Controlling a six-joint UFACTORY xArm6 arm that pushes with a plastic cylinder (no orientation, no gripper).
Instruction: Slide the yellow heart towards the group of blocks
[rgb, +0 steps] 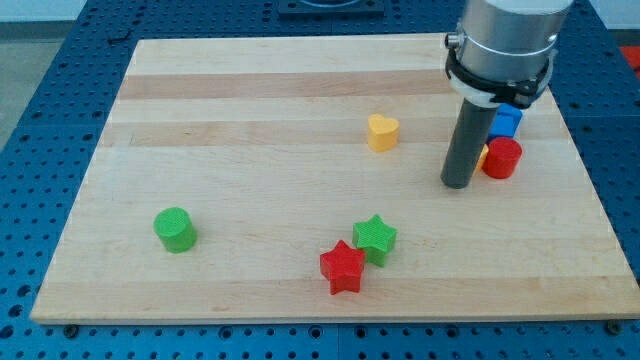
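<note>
My tip (459, 184) was bare, holding nothing, at four o'clock from the yellow heart (382, 132). The red cylinder (502, 158) and blue block (506, 122) sat at three o'clock, beside the rod.

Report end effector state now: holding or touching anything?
My tip: bare rod, no gripper, holds nothing. It sits right of the yellow heart, apart from it, just left of the red block.

My tip (459, 183) stands right of the yellow heart (382, 132); red cylinder (502, 158) just beyond it.
</note>
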